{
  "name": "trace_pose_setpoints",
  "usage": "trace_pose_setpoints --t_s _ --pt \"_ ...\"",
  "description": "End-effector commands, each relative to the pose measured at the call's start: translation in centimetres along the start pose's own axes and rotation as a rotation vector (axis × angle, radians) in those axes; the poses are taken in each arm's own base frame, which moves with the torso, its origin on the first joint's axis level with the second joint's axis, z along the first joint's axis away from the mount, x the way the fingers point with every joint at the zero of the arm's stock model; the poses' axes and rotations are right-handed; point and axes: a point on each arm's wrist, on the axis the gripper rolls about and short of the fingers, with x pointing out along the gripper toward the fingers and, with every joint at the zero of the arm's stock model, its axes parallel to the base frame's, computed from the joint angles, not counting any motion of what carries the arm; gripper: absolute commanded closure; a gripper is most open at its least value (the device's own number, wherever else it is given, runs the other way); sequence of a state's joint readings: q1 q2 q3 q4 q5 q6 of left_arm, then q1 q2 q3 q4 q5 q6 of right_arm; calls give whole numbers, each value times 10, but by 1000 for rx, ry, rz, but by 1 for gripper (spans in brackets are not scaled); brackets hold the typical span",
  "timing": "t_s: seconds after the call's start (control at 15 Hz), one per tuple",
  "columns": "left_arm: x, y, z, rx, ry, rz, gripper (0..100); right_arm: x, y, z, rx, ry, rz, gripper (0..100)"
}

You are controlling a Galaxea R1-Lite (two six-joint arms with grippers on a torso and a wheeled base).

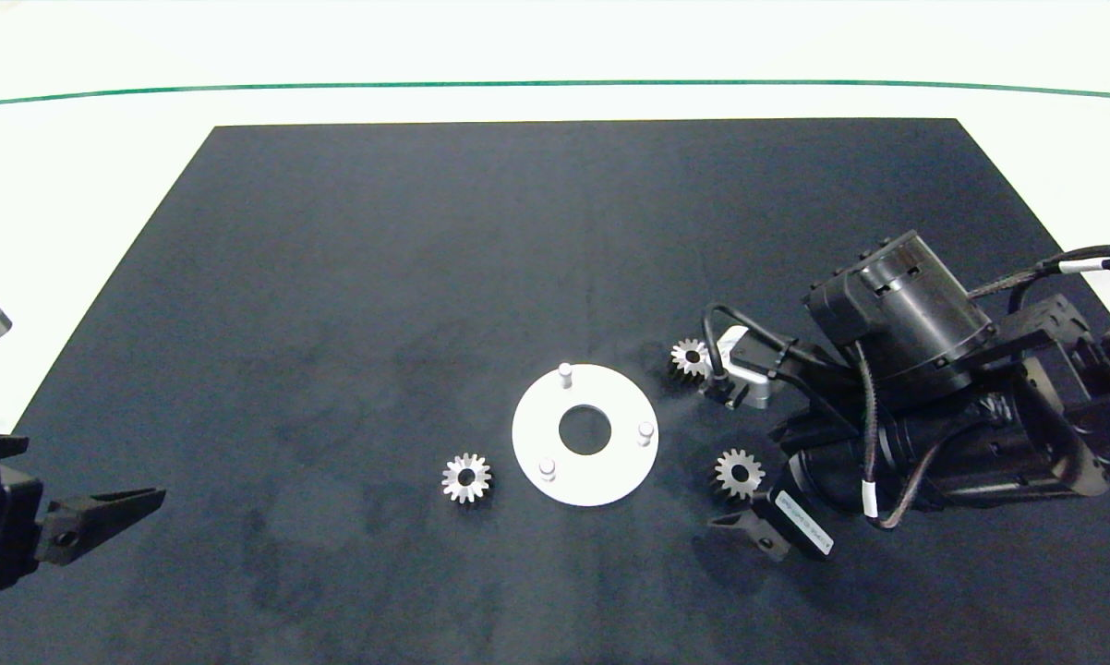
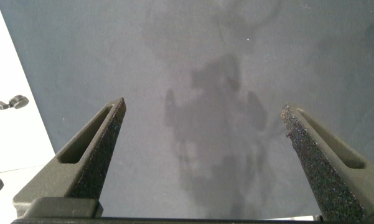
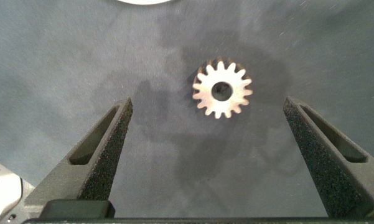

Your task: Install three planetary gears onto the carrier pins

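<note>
Gears are seen lying flat on the dark mat (image 1: 333,277), none of them on a pin. The white disc (image 1: 610,476) lies near the mat's middle with its three carrier pins (image 1: 565,371) standing bare. One gear (image 1: 466,477) lies to the disc's left, apart from it. A second gear (image 1: 691,356) lies to the disc's upper right, just beside the right arm's camera mount. The third gear (image 1: 739,473) lies to the disc's lower right, and the right gripper (image 3: 211,124) is held over it with its fingers (image 3: 102,149) spread wide. In the right wrist view this gear sits between the two fingers, just beyond their tips, nearer one finger than the other and touched by neither. The left gripper (image 2: 202,130) is parked at the mat's left edge, its fingers likewise spread wide over bare mat.
</note>
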State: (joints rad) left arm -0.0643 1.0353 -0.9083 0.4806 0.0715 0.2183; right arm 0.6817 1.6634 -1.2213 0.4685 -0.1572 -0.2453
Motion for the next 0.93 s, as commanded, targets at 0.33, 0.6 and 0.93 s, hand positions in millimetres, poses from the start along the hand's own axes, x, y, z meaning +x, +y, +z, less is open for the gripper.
trace_pose_setpoints --t_s 0.33,0.6,0.93 --pt "0 0 0 1 1 0 0 25 1 -2 0 67 18 0" --pt "0 0 0 1 1 0 0 32 -3 0 12 61 4 0" --pt "-1 0 0 1 0 1 0 33 -11 -3 33 70 -12 0"
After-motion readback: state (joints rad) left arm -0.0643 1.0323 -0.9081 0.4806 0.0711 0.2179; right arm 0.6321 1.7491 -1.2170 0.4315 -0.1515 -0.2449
